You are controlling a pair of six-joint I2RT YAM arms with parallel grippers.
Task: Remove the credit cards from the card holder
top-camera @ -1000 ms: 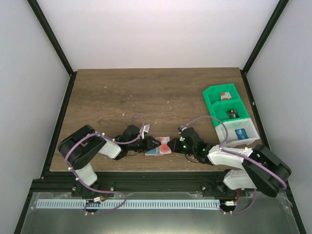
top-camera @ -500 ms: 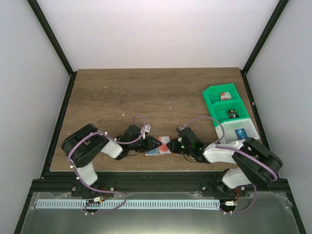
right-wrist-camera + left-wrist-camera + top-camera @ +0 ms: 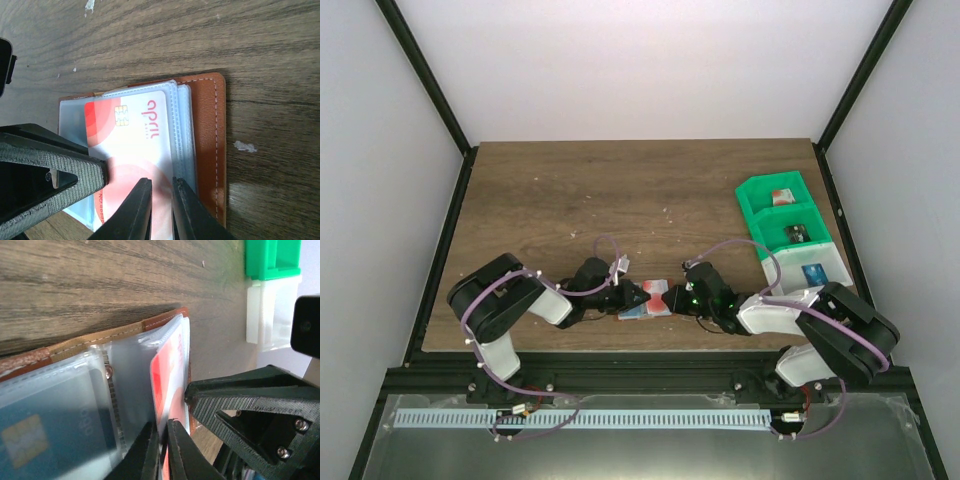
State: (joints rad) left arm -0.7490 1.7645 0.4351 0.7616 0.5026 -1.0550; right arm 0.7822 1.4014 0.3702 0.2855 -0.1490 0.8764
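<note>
The left claw has its jaws almost together, pinched on the lower edge of a red-and-white card. That card stands partly out of a clear sleeve of the holder. The right claw meets it from the other side, jaws drawn close but still slightly open at the card and the same sleeve of the holder. The tips of the two claws are just beside each other, one left finger touching the card's edge. The holder lies open and flat on the tabletop, near its front edge and between the two arms, brown leather underneath. A blue card sits in another sleeve. Well apart, at the right edge, a green bin stands against a white bin, with small flat items inside them.
</note>
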